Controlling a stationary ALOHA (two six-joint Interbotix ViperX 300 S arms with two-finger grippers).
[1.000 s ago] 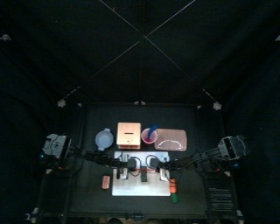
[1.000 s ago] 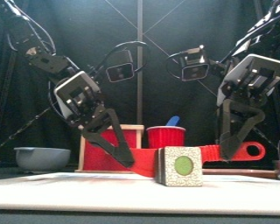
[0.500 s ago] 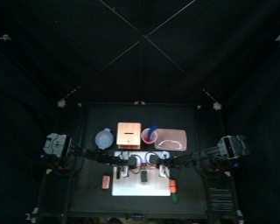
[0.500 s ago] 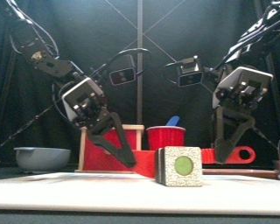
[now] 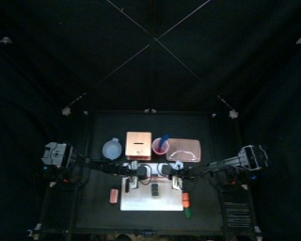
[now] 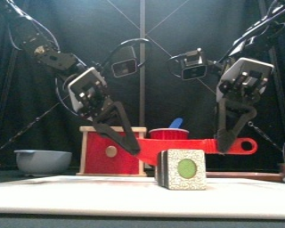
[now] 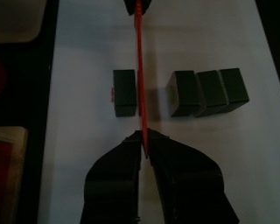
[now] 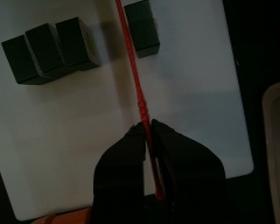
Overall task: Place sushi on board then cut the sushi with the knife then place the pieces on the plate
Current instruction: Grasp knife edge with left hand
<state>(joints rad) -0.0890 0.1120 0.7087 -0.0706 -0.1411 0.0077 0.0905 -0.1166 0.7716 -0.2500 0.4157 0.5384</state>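
Note:
A red toy knife [image 6: 187,142] hangs level above the white cutting board [image 6: 85,191], held at both ends. My left gripper [image 6: 135,151] is shut on its blade end and my right gripper [image 6: 228,150] is shut near its ringed handle. In the front view the sushi [image 6: 183,169] stands on the board below the knife, its green-centred end facing forward. The left wrist view shows the knife [image 7: 137,61] edge-on over the gap between a single cut slice [image 7: 123,92] and a block of three pieces [image 7: 209,92]. The right wrist view shows the same slice [image 8: 140,39] and the block [image 8: 55,48].
Behind the board stand a wooden box with a red drawer front [image 6: 107,150], a red cup [image 6: 169,134] holding a blue knife [image 6: 175,123], a blue-grey bowl [image 6: 44,161] at the left and the pink tray [image 5: 184,149] at the back right. Small toy foods [image 5: 114,195] lie beside the board.
Both grippers have lifted the red knife a little. The sushi pieces have not moved.

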